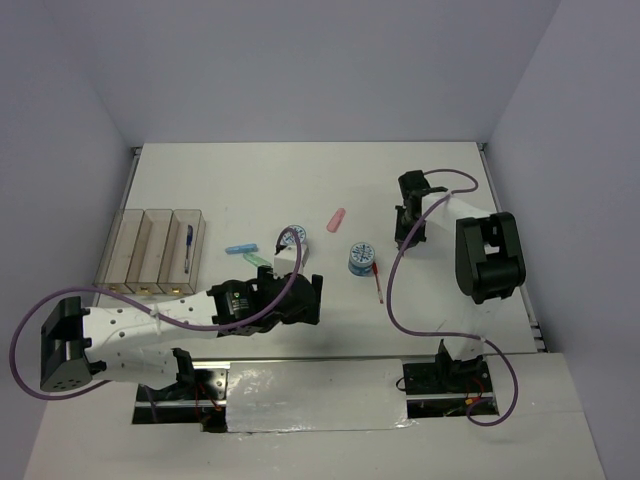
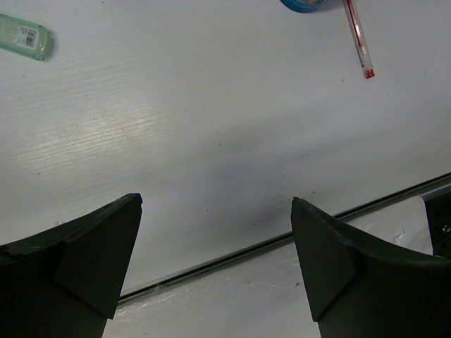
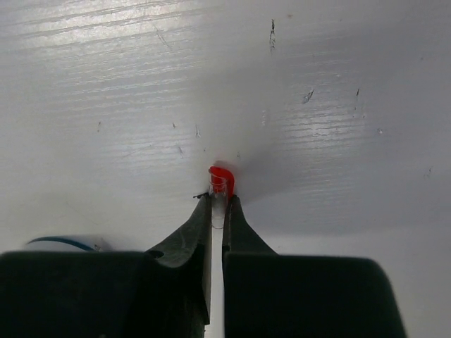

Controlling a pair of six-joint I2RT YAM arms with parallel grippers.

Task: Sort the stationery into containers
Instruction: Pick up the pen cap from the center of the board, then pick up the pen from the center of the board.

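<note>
My right claw (image 3: pixel 218 203) is pinched shut on a clear red-tipped pen (image 3: pixel 221 179), low over the bench (image 3: pixel 317 84). My left claw (image 2: pixel 216 201) gapes wide above the bench, with a green bar (image 2: pixel 25 36) and a second red pen (image 2: pixel 358 35) lying ahead. A blue pen (image 1: pixel 188 240) lies in the rightmost of the bins (image 1: pixel 128 250).

The white table (image 1: pixel 300 175) carries a row of clear bins (image 1: pixel 150 250) beside its left edge. Near the centre lie a light-blue bar (image 1: pixel 241 248), a green bar (image 1: pixel 258 260), one blue roll (image 1: pixel 295 236), a second blue roll (image 1: pixel 361 257) and, just beside it, a red pen (image 1: pixel 378 281). A pink bar (image 1: pixel 337 217) lies apart, nearer the far edge.
</note>
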